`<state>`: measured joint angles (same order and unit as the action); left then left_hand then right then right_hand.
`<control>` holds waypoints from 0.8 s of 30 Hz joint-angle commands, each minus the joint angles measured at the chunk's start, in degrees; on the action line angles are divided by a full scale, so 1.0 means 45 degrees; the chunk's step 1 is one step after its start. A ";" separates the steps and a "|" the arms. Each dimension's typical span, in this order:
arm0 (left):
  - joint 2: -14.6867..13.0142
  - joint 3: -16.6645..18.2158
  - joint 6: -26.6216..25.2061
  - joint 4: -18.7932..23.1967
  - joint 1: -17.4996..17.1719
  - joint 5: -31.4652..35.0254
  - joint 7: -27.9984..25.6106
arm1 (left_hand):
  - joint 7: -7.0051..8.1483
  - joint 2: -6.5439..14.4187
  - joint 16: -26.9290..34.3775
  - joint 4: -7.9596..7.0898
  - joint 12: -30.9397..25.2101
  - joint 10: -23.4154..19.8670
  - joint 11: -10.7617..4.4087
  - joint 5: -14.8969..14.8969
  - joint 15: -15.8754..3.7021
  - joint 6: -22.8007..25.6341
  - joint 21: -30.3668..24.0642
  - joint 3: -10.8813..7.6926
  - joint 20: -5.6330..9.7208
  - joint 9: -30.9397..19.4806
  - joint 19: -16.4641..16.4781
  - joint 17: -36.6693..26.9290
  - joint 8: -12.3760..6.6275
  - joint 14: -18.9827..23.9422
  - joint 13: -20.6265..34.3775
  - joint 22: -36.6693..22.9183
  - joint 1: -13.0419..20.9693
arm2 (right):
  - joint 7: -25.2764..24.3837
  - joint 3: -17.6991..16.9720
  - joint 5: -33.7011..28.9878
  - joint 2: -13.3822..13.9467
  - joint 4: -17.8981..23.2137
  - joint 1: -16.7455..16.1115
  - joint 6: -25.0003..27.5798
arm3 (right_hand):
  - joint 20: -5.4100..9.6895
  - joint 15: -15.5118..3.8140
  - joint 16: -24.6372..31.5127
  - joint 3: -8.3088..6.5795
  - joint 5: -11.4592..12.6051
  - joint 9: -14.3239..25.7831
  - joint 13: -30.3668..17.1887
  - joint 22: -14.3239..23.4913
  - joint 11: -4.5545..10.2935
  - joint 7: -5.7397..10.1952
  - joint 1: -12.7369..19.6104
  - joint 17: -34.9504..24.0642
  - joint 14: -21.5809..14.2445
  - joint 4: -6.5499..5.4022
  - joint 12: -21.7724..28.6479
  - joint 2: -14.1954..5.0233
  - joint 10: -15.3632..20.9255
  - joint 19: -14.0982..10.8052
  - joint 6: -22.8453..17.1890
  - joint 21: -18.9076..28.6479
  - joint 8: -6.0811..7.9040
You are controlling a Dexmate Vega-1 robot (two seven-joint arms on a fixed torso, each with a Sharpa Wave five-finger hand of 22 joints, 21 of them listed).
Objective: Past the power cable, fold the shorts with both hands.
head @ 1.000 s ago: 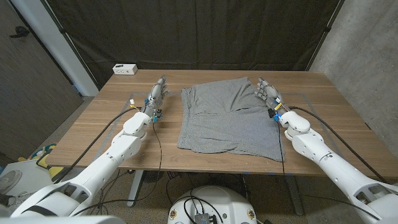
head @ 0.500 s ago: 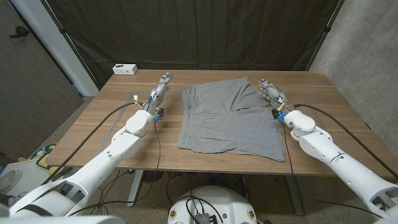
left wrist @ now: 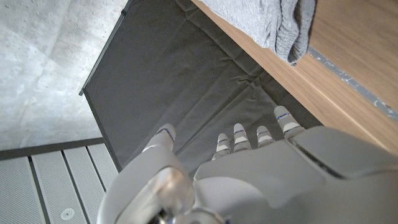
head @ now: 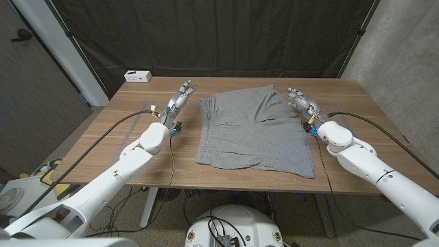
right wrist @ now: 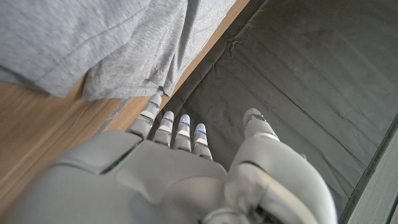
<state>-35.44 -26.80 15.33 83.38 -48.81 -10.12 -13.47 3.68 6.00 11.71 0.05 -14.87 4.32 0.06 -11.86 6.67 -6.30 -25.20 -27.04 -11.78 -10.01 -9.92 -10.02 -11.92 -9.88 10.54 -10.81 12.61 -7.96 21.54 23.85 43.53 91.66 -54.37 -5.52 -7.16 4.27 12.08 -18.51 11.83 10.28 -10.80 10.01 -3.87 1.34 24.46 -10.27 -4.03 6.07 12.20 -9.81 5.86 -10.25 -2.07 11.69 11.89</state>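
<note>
I see the grey fabric shorts (head: 252,130) spread out across the middle of the brown wooden surface (head: 103,147), waistband end toward the left and leg openings toward the right. A fold runs diagonally across their far right part, and the near side lies just short of the front edge. In the left wrist view a bunched corner of the shorts (left wrist: 283,25) sits close to the far edge of the surface, and in the right wrist view the cloth (right wrist: 93,43) lies in soft wrinkles with one corner just ahead of my fingertips.

My left hand (head: 178,98) sits just beside the far left corner of the shorts, fingers stretched out straight and held close together, gripping nothing; it does not touch the wood. My right hand (head: 300,101) is at the far right corner, fingers likewise extended side by side with the thumb set apart, holding nothing. Whether its fingertips touch the cloth I cannot say.

Black cables (head: 113,134) run along both arms. A small white rectangular box (head: 138,76) stands at the far left corner of the surface, well apart from the shorts. A dark curtain (head: 219,34) hangs behind.
</note>
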 commanded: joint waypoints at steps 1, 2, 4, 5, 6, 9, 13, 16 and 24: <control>-0.0696 -0.0153 -0.0659 0.1536 -0.0592 0.2082 -0.1090 | 0.0000 -0.0045 -0.0039 0.0170 -0.0075 -0.0159 -0.0039 0.0072 0.0068 0.0128 0.0017 -0.0034 -0.0073 -0.0030 -0.1350 -0.0012 -0.0085 -0.0165 0.0055 -0.0043 0.0221 | -0.1033 -0.0323 -0.1095 0.1040 0.1784 -0.0877 0.1270 | 0.0028 -0.0067 0.0082 -0.0126 -0.0050 0.0033 -0.0044 0.0035 0.0021 0.0008 0.0205 -0.0044 -0.0181 0.0064 0.0108 0.0009 0.0201 -0.0153 -0.0175 0.0104 0.0048; -0.0743 -0.0172 -0.0697 0.1629 -0.0645 0.2270 -0.1176 | 0.0014 -0.0057 -0.0030 0.0202 -0.0087 -0.0220 -0.0073 0.0086 0.0044 0.0150 0.0020 -0.0038 -0.0075 -0.0030 -0.1334 -0.0012 -0.0080 -0.0123 0.0055 -0.0044 0.0250 | -0.1280 -0.0334 -0.1384 0.1250 0.2123 -0.1012 0.1629 | 0.0027 -0.0074 0.0085 -0.0134 -0.0054 0.0033 -0.0045 0.0035 0.0026 0.0007 0.0218 -0.0044 -0.0195 0.0071 0.0107 0.0007 0.0204 -0.0161 -0.0182 0.0105 0.0047; -0.0820 -0.0186 -0.0863 0.1783 -0.0720 0.2561 -0.1300 | 0.0026 -0.0069 -0.0029 0.0236 -0.0088 -0.0258 -0.0065 0.0100 0.0044 0.0180 0.0030 -0.0042 -0.0080 -0.0030 -0.1333 -0.0012 -0.0079 -0.0098 0.0056 -0.0045 0.0280 | -0.1344 -0.0409 -0.1448 0.1404 0.2394 -0.1163 0.1867 | 0.0057 -0.0114 0.0093 -0.0227 -0.0091 0.0036 -0.0047 0.0035 0.0095 0.0001 0.0358 -0.0047 -0.0271 0.0139 0.0132 -0.0033 0.0342 -0.0223 -0.0245 0.0117 0.0042; -0.0846 -0.0186 -0.0917 0.1861 -0.0769 0.2645 -0.1336 | 0.0011 -0.0080 -0.0031 0.0264 -0.0089 -0.0290 -0.0074 0.0110 0.0040 0.0223 0.0042 -0.0046 -0.0083 -0.0030 -0.1344 -0.0012 -0.0085 -0.0085 0.0056 -0.0045 0.0304 | -0.1486 -0.0438 -0.1607 0.1487 0.2548 -0.1276 0.1917 | 0.0083 -0.0145 0.0100 -0.0274 -0.0105 0.0036 -0.0047 0.0034 0.0119 -0.0002 0.0433 -0.0046 -0.0318 0.0178 0.0131 -0.0045 0.0377 -0.0261 -0.0273 0.0124 0.0040; -0.0869 -0.0182 -0.0954 0.1926 -0.0815 0.2722 -0.1373 | -0.0001 -0.0087 -0.0028 0.0282 -0.0097 -0.0328 -0.0075 0.0117 0.0045 0.0250 0.0044 -0.0048 -0.0083 -0.0030 -0.1336 -0.0012 -0.0088 -0.0067 0.0056 -0.0046 0.0319 | -0.1446 -0.0482 -0.1601 0.1568 0.2667 -0.1344 0.1980 | 0.0086 -0.0157 0.0099 -0.0305 -0.0115 0.0037 -0.0047 0.0033 0.0124 0.0023 0.0485 -0.0046 -0.0339 0.0206 0.0130 -0.0048 0.0399 -0.0278 -0.0290 0.0126 0.0038; -0.0951 -0.0187 -0.1089 0.2143 -0.0956 0.3049 -0.1537 | -0.0095 -0.0129 -0.0029 0.0422 -0.0129 -0.0564 -0.0132 0.0166 0.0019 0.0457 0.0074 -0.0065 -0.0080 -0.0030 -0.1304 -0.0012 -0.0108 0.0017 0.0057 -0.0049 0.0442 | -0.1733 -0.0544 -0.1948 0.1817 0.3184 -0.1555 0.2489 | 0.0134 -0.0189 0.0098 -0.0366 -0.0135 0.0038 -0.0047 0.0031 0.0180 0.0042 0.0593 -0.0044 -0.0380 0.0263 0.0124 -0.0051 0.0434 -0.0315 -0.0320 0.0130 0.0031; -0.1064 -0.0210 -0.1272 0.2449 -0.1127 0.3520 -0.1742 | -0.0089 -0.0153 -0.0021 0.0511 -0.0160 -0.0753 -0.0092 0.0193 0.0019 0.0577 0.0087 -0.0076 -0.0079 -0.0030 -0.1265 -0.0013 -0.0111 0.0096 0.0058 -0.0052 0.0520 | -0.1792 -0.0680 -0.2129 0.2089 0.3658 -0.1826 0.2800 | 0.0172 -0.0219 0.0093 -0.0437 -0.0161 0.0040 -0.0047 0.0030 0.0188 0.0044 0.0721 -0.0044 -0.0421 0.0326 0.0119 -0.0055 0.0486 -0.0384 -0.0417 0.0144 0.0046; -0.1174 -0.0266 -0.1484 0.2697 -0.1225 0.3972 -0.1874 | -0.0113 -0.0167 -0.0023 0.0569 -0.0180 -0.0872 -0.0054 0.0209 0.0003 0.0695 0.0097 -0.0083 -0.0085 -0.0031 -0.1242 -0.0013 -0.0128 0.0131 0.0059 -0.0054 0.0571 | -0.2024 -0.0780 -0.2338 0.2245 0.4069 -0.2036 0.3248 | 0.0163 -0.0241 0.0089 -0.0486 -0.0180 0.0041 -0.0047 0.0029 0.0189 0.0056 0.0811 -0.0045 -0.0450 0.0367 0.0126 -0.0056 0.0555 -0.0410 -0.0434 0.0143 0.0034; -0.1403 -0.0454 -0.2105 0.3269 -0.1419 0.5214 -0.2231 | -0.0124 -0.0242 -0.0051 0.0837 -0.0157 -0.1179 -0.0070 0.0270 -0.0013 0.0911 0.0173 -0.0096 -0.0082 -0.0034 -0.1195 -0.0016 -0.0063 0.0235 0.0067 -0.0063 0.0790 | -0.2219 -0.1006 -0.2744 0.2724 0.4846 -0.2508 0.4084 | 0.0190 -0.0325 0.0113 -0.0608 -0.0218 0.0047 -0.0051 0.0029 0.0232 0.0071 0.1004 -0.0061 -0.0575 0.0410 0.0134 -0.0113 0.0702 -0.0498 -0.0525 0.0151 0.0024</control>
<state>-40.19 -27.93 9.17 94.30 -53.66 6.20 -21.05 3.23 4.81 11.70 3.27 -15.31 -0.22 -0.40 -10.79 6.43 -2.65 -24.68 -27.31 -11.77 -10.00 -9.92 -10.01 -11.92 -9.02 10.53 -10.80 15.39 -15.86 18.40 14.56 52.73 108.10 -62.54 7.44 -6.34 2.86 12.30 -20.74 11.01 10.27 -10.79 10.00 -2.88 1.74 28.07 -10.27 -6.06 7.83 12.59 -10.27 8.52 -11.69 -3.90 12.19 11.89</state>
